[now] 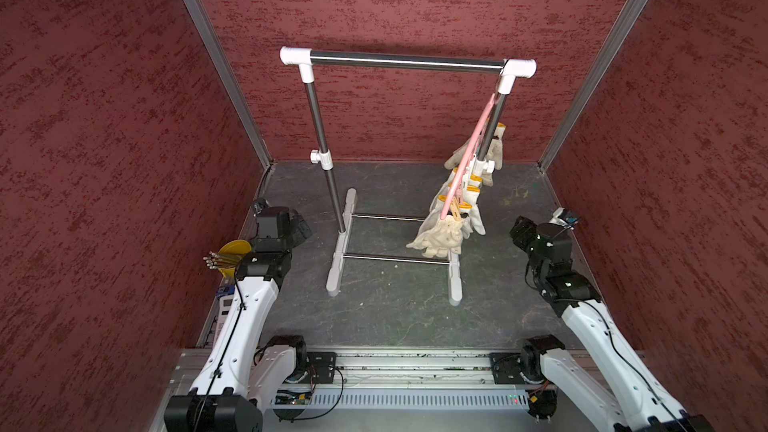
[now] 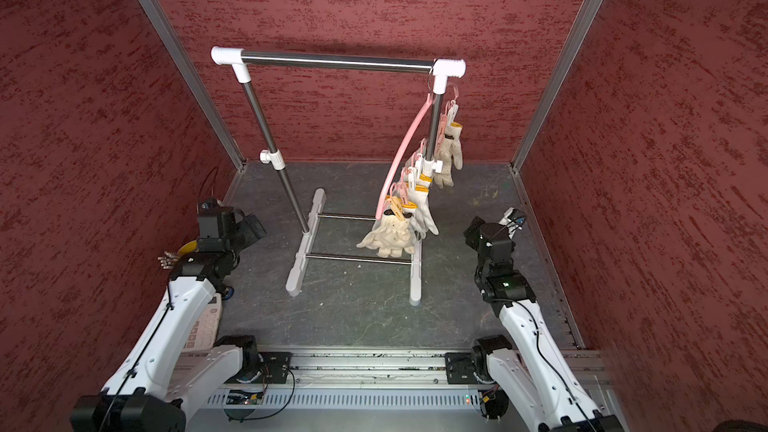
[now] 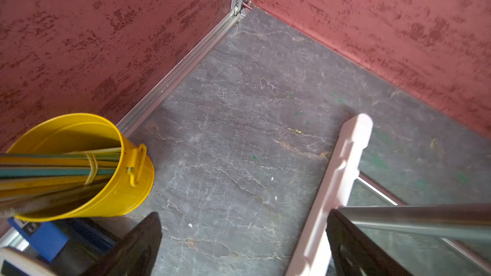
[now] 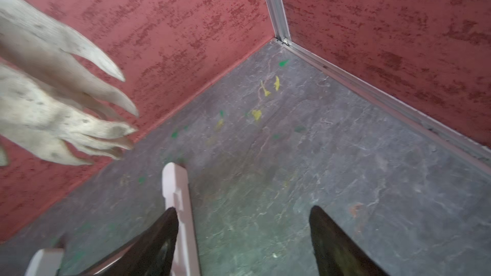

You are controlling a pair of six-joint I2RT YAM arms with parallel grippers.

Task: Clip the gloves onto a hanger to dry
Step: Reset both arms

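Note:
The pink hanger (image 1: pixel 478 147) (image 2: pixel 405 151) hangs steeply tilted from the right end of the steel rack. Several off-white gloves (image 1: pixel 442 234) (image 2: pixel 390 236) with yellow cuffs dangle from its clips, and one more glove (image 2: pixel 451 155) hangs behind the rack post. In the right wrist view, blurred glove fingers (image 4: pixel 53 118) hang off to the side. My left gripper (image 1: pixel 302 227) (image 3: pixel 244 212) is open and empty, low at the left, apart from the hanger. My right gripper (image 1: pixel 519 231) (image 4: pixel 243 207) is open and empty too, right of the gloves and not touching them.
The steel rack (image 1: pixel 407 61) with white joints stands mid-floor; its white feet (image 3: pixel 340 181) (image 4: pixel 178 189) lie close to both grippers. A yellow bucket (image 1: pixel 235 252) (image 3: pixel 127 181) of sticks and a calculator (image 2: pixel 203 322) sit by the left arm. Red walls enclose three sides.

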